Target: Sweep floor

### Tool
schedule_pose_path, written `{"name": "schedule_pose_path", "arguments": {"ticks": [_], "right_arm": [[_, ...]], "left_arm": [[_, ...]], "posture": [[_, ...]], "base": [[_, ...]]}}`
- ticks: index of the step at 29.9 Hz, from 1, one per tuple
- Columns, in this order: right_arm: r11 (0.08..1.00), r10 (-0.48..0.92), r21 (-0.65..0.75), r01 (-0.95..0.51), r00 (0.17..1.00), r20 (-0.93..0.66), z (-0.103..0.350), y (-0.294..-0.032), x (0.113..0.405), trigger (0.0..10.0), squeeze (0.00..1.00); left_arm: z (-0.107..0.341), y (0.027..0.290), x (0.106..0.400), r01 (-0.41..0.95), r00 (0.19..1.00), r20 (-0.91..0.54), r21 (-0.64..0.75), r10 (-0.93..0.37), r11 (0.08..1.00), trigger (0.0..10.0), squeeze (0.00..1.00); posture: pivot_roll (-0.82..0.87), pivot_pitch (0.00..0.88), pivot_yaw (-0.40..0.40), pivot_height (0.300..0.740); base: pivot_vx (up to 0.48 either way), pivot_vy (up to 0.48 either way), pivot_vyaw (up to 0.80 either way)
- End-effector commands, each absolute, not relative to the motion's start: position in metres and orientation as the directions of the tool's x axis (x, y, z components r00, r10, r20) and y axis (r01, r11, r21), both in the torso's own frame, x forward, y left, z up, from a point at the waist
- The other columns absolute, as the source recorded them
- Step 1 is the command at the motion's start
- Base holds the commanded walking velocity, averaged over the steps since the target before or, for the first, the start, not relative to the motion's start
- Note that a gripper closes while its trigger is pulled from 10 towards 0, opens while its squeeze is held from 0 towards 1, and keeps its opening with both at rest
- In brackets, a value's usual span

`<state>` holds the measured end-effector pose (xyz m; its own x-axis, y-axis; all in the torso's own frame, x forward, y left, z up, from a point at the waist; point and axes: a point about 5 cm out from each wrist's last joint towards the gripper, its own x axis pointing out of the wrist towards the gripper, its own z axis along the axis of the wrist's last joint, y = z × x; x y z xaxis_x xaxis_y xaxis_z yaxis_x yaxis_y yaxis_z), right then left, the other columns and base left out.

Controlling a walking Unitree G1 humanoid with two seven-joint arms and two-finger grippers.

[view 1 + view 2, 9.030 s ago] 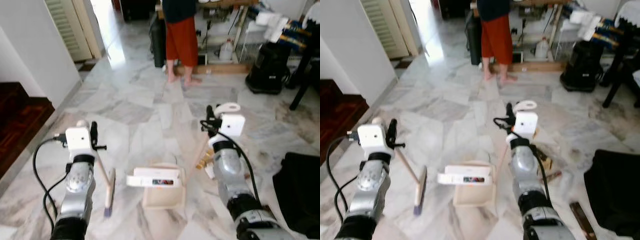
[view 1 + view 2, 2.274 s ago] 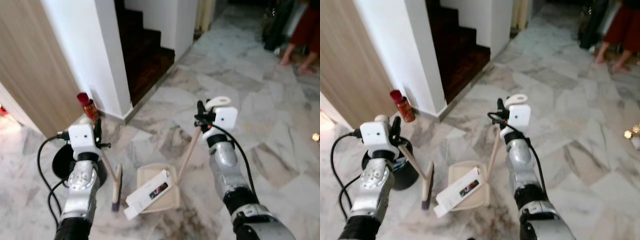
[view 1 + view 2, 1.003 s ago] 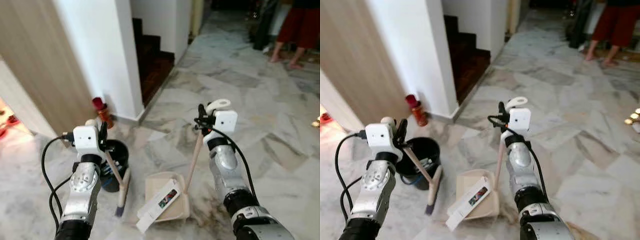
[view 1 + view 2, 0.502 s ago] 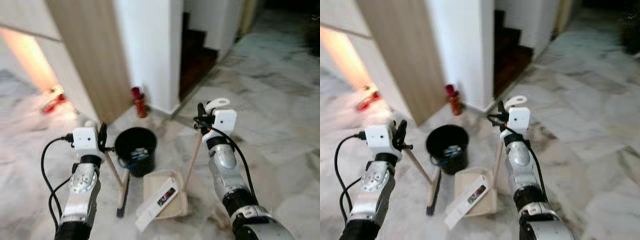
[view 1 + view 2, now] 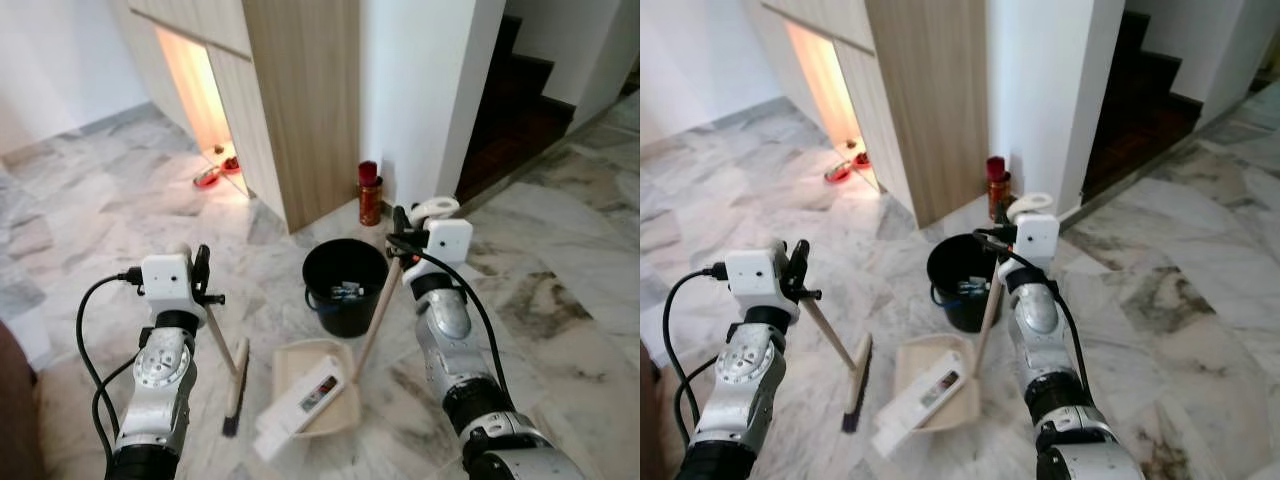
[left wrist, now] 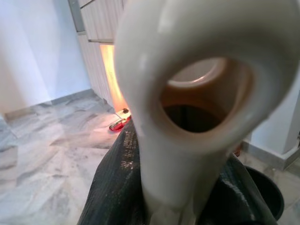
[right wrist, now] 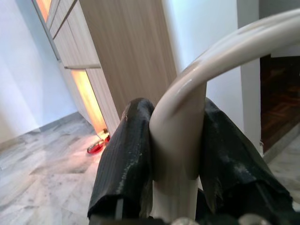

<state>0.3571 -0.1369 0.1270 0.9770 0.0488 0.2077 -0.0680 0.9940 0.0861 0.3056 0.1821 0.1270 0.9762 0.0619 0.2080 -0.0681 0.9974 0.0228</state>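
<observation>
My left gripper (image 5: 203, 283) is shut on the top of a broom's cream handle (image 5: 222, 338); its brush head (image 5: 236, 398) rests on the marble floor. The left wrist view has the handle's looped end (image 6: 197, 93) between black fingers (image 6: 117, 187). My right gripper (image 5: 400, 240) is shut on the long handle (image 5: 375, 315) of a cream dustpan (image 5: 293, 357) that sits on the floor between my arms. A white box (image 5: 298, 402) lies in the pan. In the right wrist view the fingers (image 7: 126, 154) clamp the curved handle top (image 7: 176, 140).
A black bin (image 5: 318, 262) with some litter inside stands just beyond the dustpan. Behind it are a red can (image 5: 369, 192), a wooden cabinet (image 5: 300, 100), a white wall (image 5: 430, 90) and dark stairs (image 5: 520, 100). Red slippers (image 5: 210, 177) lie by the lit gap.
The camera has turned left, away from the person. The black bin has come into view and now stands close in front of the dustpan. Both grips are unchanged.
</observation>
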Motion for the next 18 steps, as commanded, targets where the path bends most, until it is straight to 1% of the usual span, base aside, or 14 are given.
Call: {"name": "schedule_pose_path", "arguments": {"ticks": [1, 4, 8, 17, 18], "right_arm": [[0.993, 0.059, 0.085, -0.087, 0.956, 0.288, 0.149, -0.132, 0.363, 10.0, 0.0], [0.99, 0.047, 0.113, -0.086, 0.951, 0.305, 0.155, -0.131, 0.364, 10.0, 0.0], [0.99, 0.053, 0.106, -0.091, 0.947, 0.318, 0.159, -0.131, 0.365, 10.0, 0.0], [0.986, 0.06, 0.132, -0.106, 0.948, 0.313, 0.164, -0.131, 0.369, 10.0, 0.0], [0.985, 0.06, 0.136, -0.106, 0.95, 0.306, 0.163, -0.131, 0.37, 10.0, 0.0]], "left_arm": [[0.14, 0.186, 0.308, -0.079, 0.963, 0.261, 0.033, 0.067, 0.996, 10.0, 0.0], [0.141, 0.19, 0.308, -0.096, 0.96, 0.266, 0.032, 0.085, 0.995, 10.0, 0.0], [0.142, 0.193, 0.309, -0.109, 0.958, 0.271, 0.033, 0.096, 0.994, 10.0, 0.0], [0.142, 0.191, 0.311, -0.115, 0.956, 0.276, 0.025, 0.103, 0.993, 10.0, 0.0], [0.142, 0.191, 0.312, -0.115, 0.955, 0.277, 0.024, 0.104, 0.993, 10.0, 0.0]], "posture": [[0.06, 0.0, 0.089, 0.74], [0.06, 0.0, 0.082, 0.74], [0.06, 0.0, 0.072, 0.74], [0.07, 0.0, 0.061, 0.74], [0.07, 0.0, 0.058, 0.74]], "base": [[0.0, 0.0, 0.0], [0.0, 0.0, 0.0], [0.0, 0.0, 0.0], [0.0, 0.0, 0.0], [0.0, 0.0, -0.79]]}}
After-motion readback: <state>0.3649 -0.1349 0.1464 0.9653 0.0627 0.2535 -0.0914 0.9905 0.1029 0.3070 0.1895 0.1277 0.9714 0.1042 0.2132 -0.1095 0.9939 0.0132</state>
